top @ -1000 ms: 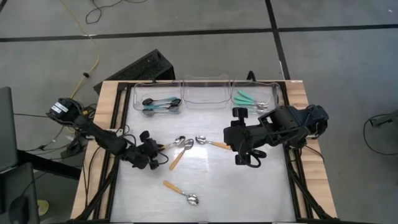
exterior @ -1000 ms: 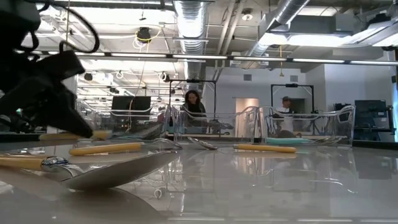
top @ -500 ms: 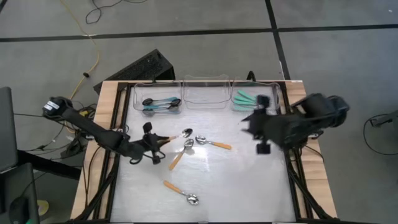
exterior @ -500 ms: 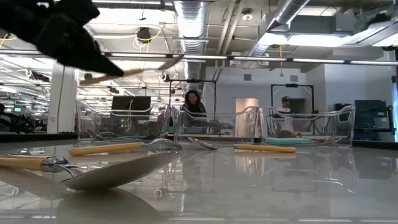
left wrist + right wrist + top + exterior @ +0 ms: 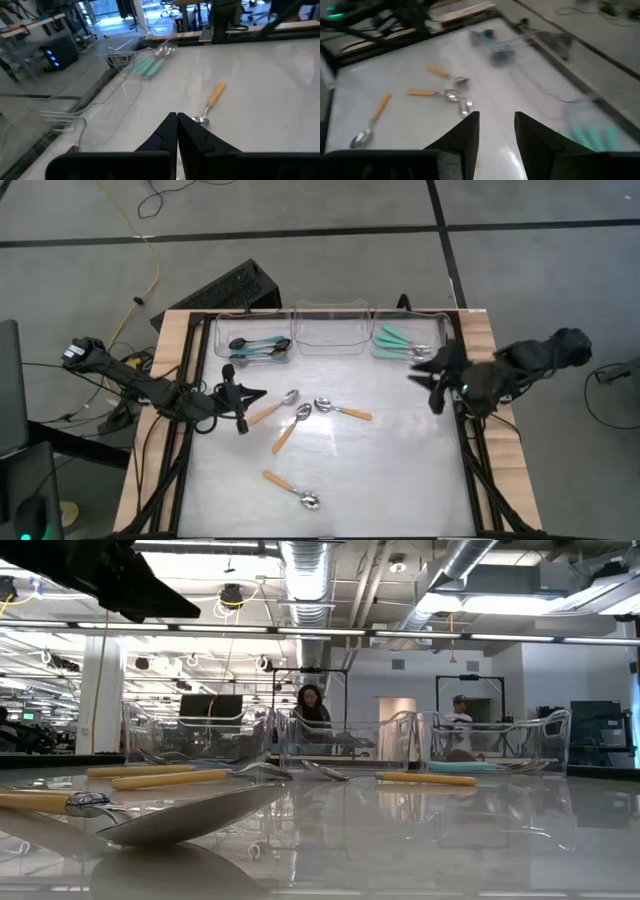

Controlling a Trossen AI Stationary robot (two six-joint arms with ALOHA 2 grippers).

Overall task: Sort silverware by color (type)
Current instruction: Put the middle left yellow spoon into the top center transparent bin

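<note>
The 4 orange-handled spoons are what is left loose on the worktop (image 5: pixel 400 480): the nearest orange-handled spoon (image 5: pixel 270 407) lies just beside my left hand (image 5: pixel 238 396), toward the middle of the worktop, its long axis slanting from the handle end by my fingertips up to the silver bowl farther in. A second (image 5: pixel 290 427) lies next to it on much the same slant, a third (image 5: pixel 341 409) sits past them toward the middle, and a fourth (image 5: pixel 291 489) lies well apart near the front edge. So my left hand is clearly the nearer one, and I judge the reach runs along that handle. My left hand is pinched together and empty; half a second ago it carried that spoon lifted off the surface, and now the spoon lies flat. The middle bin (image 5: pixel 331 332) looks empty, the blue-handled spoons (image 5: pixel 258 347) fill the left bin, the teal-handled spoons (image 5: pixel 398 340) the right. My right hand (image 5: pixel 432 378) has pulled back beside the right bin, fingers narrowly apart, holding nothing.
</note>
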